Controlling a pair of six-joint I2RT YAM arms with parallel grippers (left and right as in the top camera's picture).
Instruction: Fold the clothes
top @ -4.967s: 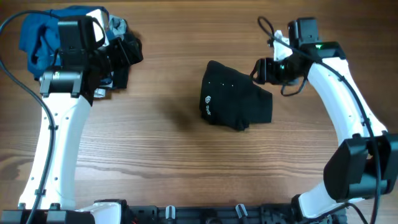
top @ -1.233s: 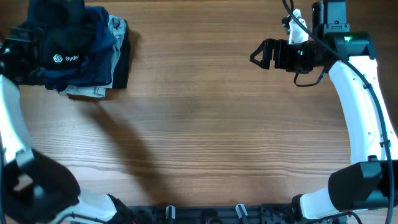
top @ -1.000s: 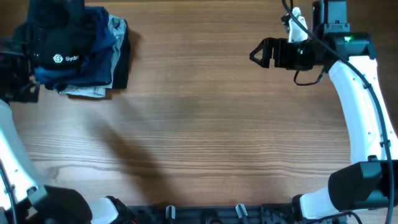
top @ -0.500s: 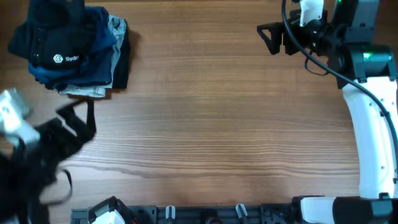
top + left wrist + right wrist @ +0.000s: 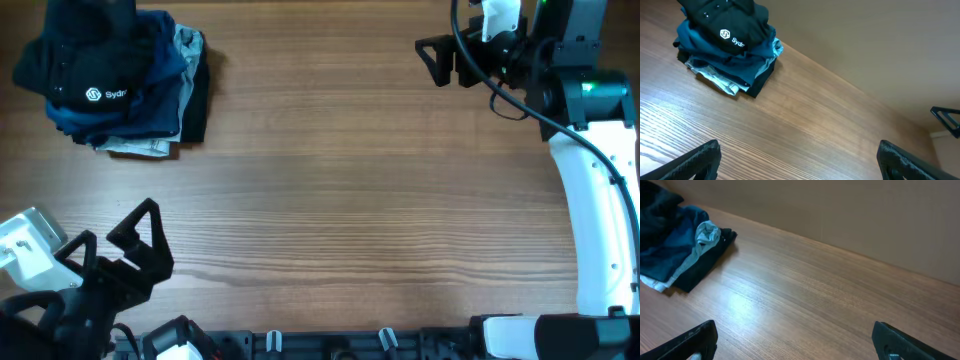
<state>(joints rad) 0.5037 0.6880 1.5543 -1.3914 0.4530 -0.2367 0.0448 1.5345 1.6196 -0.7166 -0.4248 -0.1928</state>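
Your stack of folded clothes (image 5: pixel 115 80) sits at the far left corner of the table (image 5: pixel 350 200), with a black logo garment on top. No loose garment shows, so the task looks finished. Your left gripper (image 5: pixel 150 240) and right gripper (image 5: pixel 430 62) hang spread wide and empty, well apart from the stack.

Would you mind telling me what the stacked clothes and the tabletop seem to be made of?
Stack of clothes: soft woven or knit fabric, matte, judging by limp folds and rumpled edges; the top piece carries a printed white logo. Tabletop: wood or wood-look laminate, lightly satin, shown by long grain lines and a soft glare patch.
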